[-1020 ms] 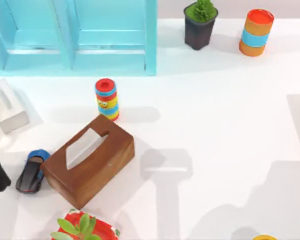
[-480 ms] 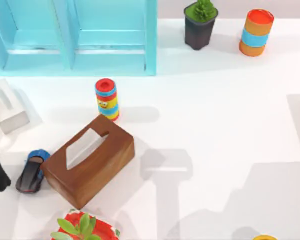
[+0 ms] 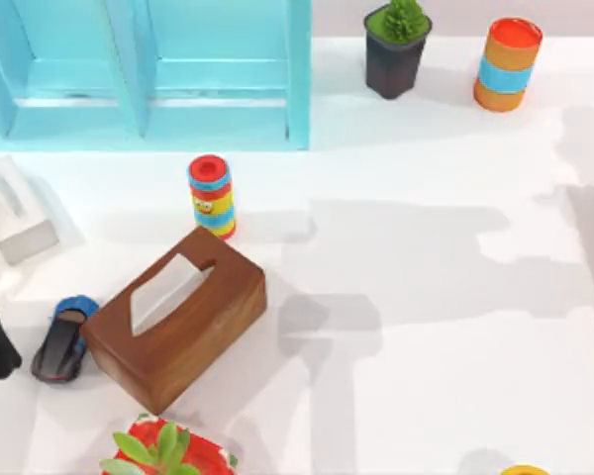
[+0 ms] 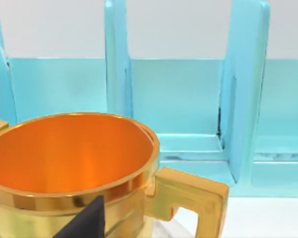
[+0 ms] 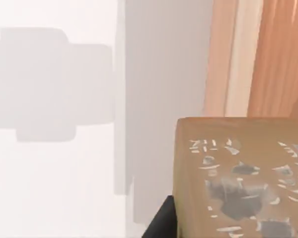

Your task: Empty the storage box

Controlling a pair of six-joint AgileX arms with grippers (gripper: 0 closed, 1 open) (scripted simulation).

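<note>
Storage box: turquoise open-fronted storage box (image 3: 158, 74), far left corner of white counter (image 3: 416, 327).
Left jaws: cannot tell; shiny gold metal cup (image 4: 72, 173) close before my wrist, facing the box.
Right jaws: cannot tell; tan speckled block (image 5: 241, 176) close by.

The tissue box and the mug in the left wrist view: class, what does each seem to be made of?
Tissue box: apparently dark wood, smooth satin finish, with brown grain-like streaks. Mug: looks like polished gold-toned metal, given its mirror-like rim highlights; the orange interior could be glaze or reflection.
</note>
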